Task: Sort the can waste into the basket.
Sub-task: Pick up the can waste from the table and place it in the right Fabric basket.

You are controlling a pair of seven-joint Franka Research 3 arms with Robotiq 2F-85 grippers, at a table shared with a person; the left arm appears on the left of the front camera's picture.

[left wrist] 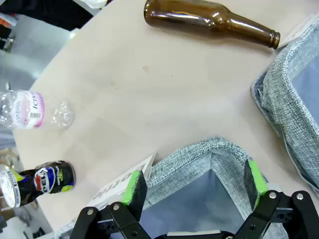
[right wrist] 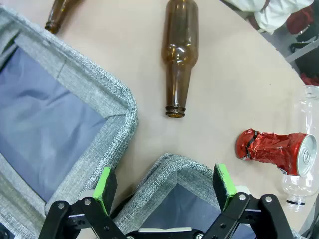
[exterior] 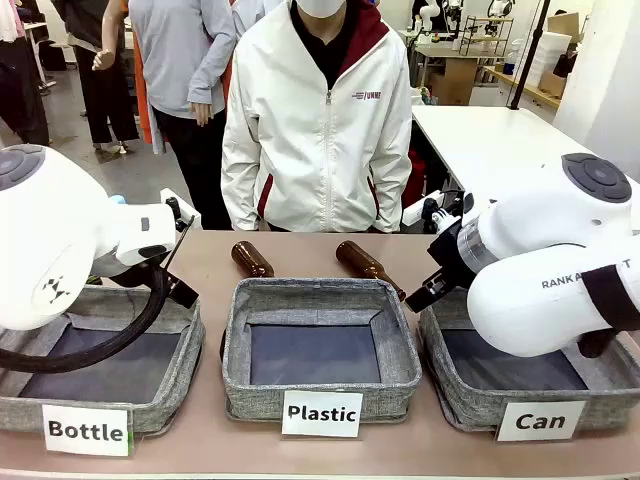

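Note:
A crushed red can (right wrist: 274,152) with a silver top lies on the table beyond the corner of the "Can" basket (right wrist: 172,169), beside a clear bottle. My right gripper (right wrist: 164,184) hangs open over that corner, holding nothing. In the front view the "Can" basket (exterior: 470,405) stands at the right under my right arm. A dark can (left wrist: 47,179) with a round logo lies near the table's edge, off to the side of my left gripper (left wrist: 194,181). That gripper is open and empty above a corner of the "Bottle" basket (left wrist: 199,159).
Two brown glass bottles (exterior: 252,259) (exterior: 368,267) lie behind the middle "Plastic" basket (exterior: 320,345). Clear plastic bottles lie near each can (left wrist: 27,109) (right wrist: 304,139). A person in a white jacket (exterior: 320,130) stands at the far side.

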